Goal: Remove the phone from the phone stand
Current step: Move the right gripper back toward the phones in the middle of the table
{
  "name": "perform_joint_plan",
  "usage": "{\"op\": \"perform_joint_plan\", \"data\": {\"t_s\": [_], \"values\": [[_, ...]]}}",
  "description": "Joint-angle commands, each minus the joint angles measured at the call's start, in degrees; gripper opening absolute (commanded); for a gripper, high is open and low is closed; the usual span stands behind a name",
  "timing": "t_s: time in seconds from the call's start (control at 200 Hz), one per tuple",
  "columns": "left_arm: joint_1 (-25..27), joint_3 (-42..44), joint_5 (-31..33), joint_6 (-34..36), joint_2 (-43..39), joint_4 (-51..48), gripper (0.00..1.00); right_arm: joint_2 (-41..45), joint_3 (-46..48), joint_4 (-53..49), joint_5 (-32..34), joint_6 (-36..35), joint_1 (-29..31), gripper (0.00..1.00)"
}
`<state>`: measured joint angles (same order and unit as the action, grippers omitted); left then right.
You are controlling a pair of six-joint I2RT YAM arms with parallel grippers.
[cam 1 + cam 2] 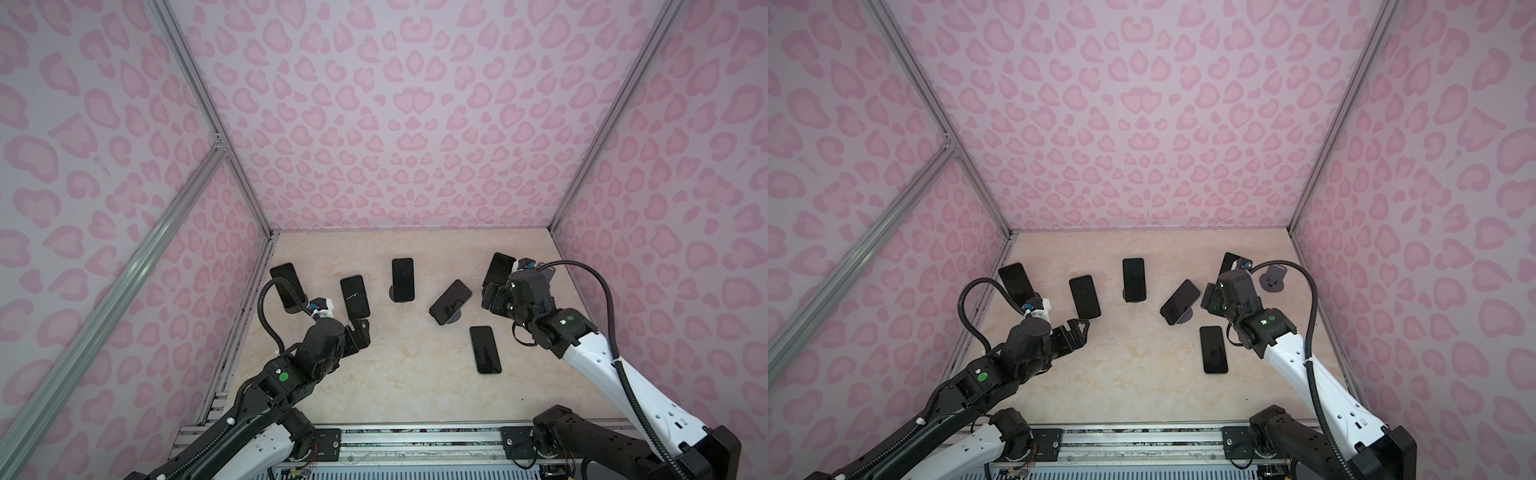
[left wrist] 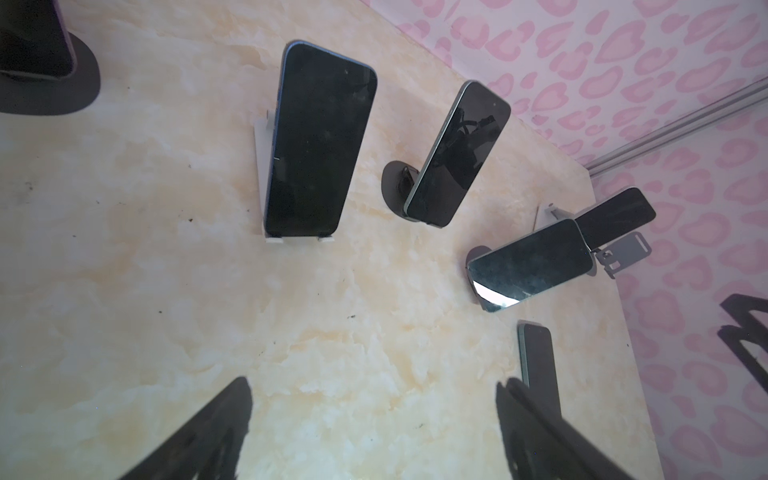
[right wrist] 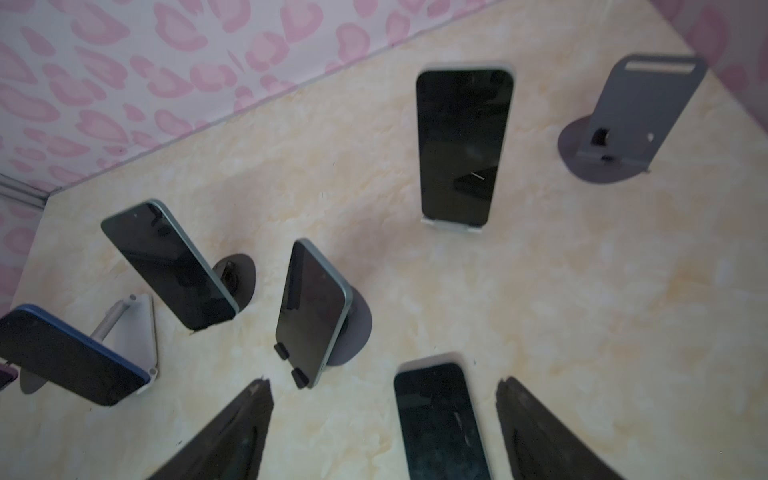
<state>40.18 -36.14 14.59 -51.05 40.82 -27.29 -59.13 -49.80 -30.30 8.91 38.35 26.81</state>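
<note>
Left gripper (image 2: 374,386): released, empty.
Right gripper (image 3: 384,384): released, empty.
Risk: I clip the white stand (image 2: 262,174); its phone (image 2: 320,141) topples.

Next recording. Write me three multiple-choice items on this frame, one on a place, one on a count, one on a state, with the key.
1. Where is the phone lying flat?
A. on the table, right of the middle
B. on a white stand
C. against the back wall

2. How many phones are there?
A. four
B. six
C. eight

3. How is the left gripper?
A. open, empty
B. shut on a phone
C. shut on a stand

1 A: it lies on the table.
2 B: five on stands, one flat.
3 A: fingers apart, nothing between.
</note>
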Motion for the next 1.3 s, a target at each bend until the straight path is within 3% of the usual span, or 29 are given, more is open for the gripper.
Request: {"op": "perform_joint_plan", "data": {"t_s": [0.0, 0.04, 0.175, 0.265, 0.35, 0.575, 0.82, 1.295], "values": [[-0.1, 1.4, -2.5, -1.5, -0.8, -0.4, 0.95, 1.5, 5.5, 4.2, -1.3, 11.4, 5.3, 0.81], [-0.2, 2.1, -2.6, -1.5, -1.3, -0.1, 0.95, 1.7, 7.2, 6.8, -2.1, 12.4, 7.3, 0.76], [-0.1, 3.0, -1.6, -1.0, -2.4, 0.2, 0.95, -2.2, 7.0, 10.6, -5.2, 11.2, 10.7, 0.36], [-0.1, 2.7, -1.1, -0.1, -2.5, 0.1, 0.95, -7.8, 3.0, 8.2, -4.0, 9.8, 12.7, 0.24], [-0.1, 2.2, -0.2, 0.2, -2.1, -0.5, 0.95, -14.4, -2.8, 4.2, 0.4, 8.0, 15.3, 0.22], [-0.1, 1.7, -0.1, 0.3, -1.7, -1.4, 0.95, -30.2, -13.3, 3.9, -1.4, 5.7, 15.6, 0.17], [-0.1, 2.2, 0.2, 0.3, -2.4, -2.3, 0.95, -42.6, -22.9, 1.2, 1.6, 2.3, 16.2, 0.14], [-0.1, 1.5, 0.0, 1.8, -0.9, -1.8, 0.95, -49.3, -21.8, 3.5, 1.1, 2.0, 17.1, 0.15]]}}
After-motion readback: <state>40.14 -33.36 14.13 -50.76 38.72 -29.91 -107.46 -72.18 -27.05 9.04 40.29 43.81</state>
